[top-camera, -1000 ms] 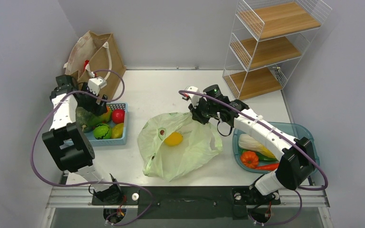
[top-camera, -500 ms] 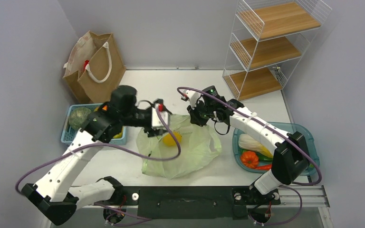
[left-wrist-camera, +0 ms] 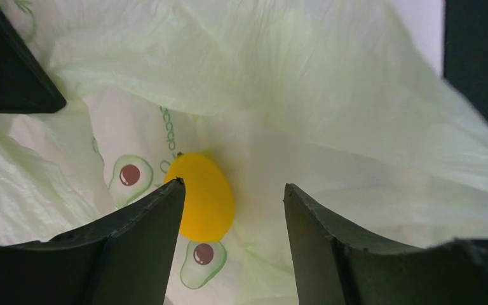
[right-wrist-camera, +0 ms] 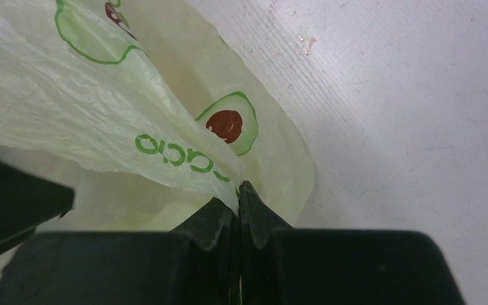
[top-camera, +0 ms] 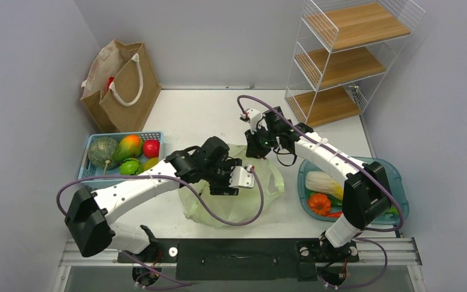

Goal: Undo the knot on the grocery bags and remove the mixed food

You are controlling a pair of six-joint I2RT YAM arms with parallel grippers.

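Left fingers [left-wrist-camera: 133, 248] spread apart around yellow fruit [left-wrist-camera: 207, 204] inside green plastic bag [left-wrist-camera: 330, 95]. Right fingers [right-wrist-camera: 215, 223] clenched on its edge.

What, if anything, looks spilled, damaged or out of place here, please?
Nothing stands out: the green plastic bag lies open with a yellow fruit inside; other produce sits in the blue basket and teal tray.

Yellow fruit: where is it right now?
In the left wrist view the yellow fruit lies inside the pale green plastic bag, under the left gripper, which partly hides it.
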